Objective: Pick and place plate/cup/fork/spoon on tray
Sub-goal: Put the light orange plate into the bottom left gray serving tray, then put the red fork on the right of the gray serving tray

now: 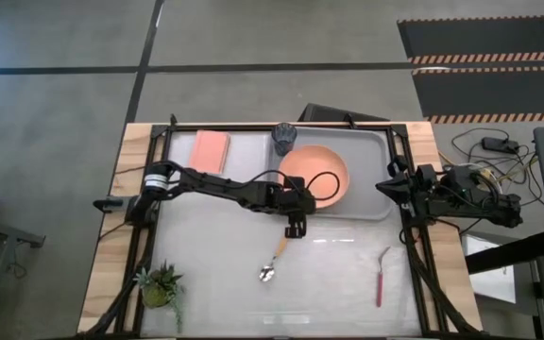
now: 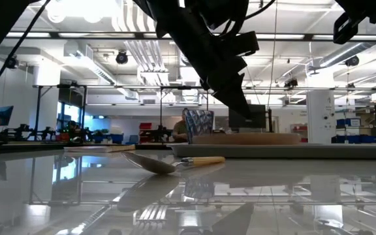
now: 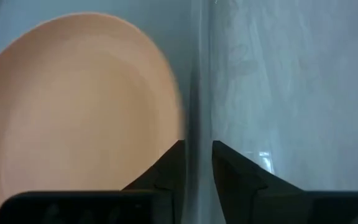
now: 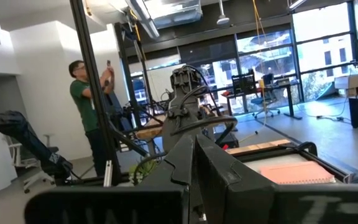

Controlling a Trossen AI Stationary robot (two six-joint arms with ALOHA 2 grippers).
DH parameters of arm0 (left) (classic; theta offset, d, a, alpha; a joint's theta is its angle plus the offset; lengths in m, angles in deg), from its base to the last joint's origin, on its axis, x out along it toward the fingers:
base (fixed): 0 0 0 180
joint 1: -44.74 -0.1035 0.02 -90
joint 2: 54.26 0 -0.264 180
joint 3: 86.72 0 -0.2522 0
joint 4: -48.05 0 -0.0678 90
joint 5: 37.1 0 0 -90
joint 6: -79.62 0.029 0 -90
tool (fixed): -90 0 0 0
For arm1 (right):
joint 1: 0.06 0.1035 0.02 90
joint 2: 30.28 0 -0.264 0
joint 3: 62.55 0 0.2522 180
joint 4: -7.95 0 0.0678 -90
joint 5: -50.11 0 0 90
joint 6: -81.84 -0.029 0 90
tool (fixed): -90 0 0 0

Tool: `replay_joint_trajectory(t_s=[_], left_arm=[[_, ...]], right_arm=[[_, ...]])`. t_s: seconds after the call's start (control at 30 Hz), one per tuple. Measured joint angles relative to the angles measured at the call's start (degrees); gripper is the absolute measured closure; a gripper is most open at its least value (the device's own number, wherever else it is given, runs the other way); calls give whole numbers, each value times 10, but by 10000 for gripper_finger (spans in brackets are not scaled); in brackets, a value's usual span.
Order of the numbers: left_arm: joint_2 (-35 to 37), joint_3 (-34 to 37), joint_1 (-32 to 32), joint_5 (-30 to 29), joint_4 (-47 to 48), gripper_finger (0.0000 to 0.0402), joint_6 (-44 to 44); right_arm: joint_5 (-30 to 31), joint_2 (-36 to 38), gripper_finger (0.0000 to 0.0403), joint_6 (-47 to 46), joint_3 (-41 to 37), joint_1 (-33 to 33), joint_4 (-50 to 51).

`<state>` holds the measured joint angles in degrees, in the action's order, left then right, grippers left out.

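1. Left gripper (image 1: pixel 295 227) hangs over the tray's near rim, just beside the plate; fingers (image 3: pixel 166 171) stand a narrow gap apart with the rim running between them, nothing held
2. Right gripper (image 1: pixel 385 186) waits at the tray's right end, fingers pressed together and empty
3. Tray (image 1: pixel 366 210) lies along the far side of the table
4. Plate (image 1: pixel 314 177) sits on the tray, mid-left
5. Cup (image 1: pixel 284 138) stands upright at the tray's far rim, just beside the plate
6. Pink pad (image 1: pixel 210 149) lies on the table, left of the tray
7. Spoon (image 1: pixel 274 263) lies on the table, near the left gripper, off the tray
8. Fork (image 1: pixel 382 277) lies on the table to the right, well apart from the spoon
9. Small potted plant (image 1: pixel 159 285) at the near left corner
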<state>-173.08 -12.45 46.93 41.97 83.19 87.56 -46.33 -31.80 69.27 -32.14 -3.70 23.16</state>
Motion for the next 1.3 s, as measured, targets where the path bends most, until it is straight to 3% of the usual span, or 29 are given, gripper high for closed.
replay_joint_trajectory(t_s=[0.23, 0.53, 0.7, 1.03, 1.3], left_arm=[[6, 0, 3, 0, 3, 332, -1], [84, 26, 25, 17, -13, 331, 39], [155, 125, 40, 64, -113, 331, 62], [309, 370, 46, 60, -356, 331, 24], [413, 506, 45, 26, -484, 331, 19]], right_arm=[[0, 0, 394, -10, 0, 0, 0], [0, 0, 394, -3, 0, 0, 6], [4, -1, 394, -3, 0, 0, 15], [7, -10, 394, -4, -3, 0, 31], [95, -57, 394, -61, -5, 0, 78]])
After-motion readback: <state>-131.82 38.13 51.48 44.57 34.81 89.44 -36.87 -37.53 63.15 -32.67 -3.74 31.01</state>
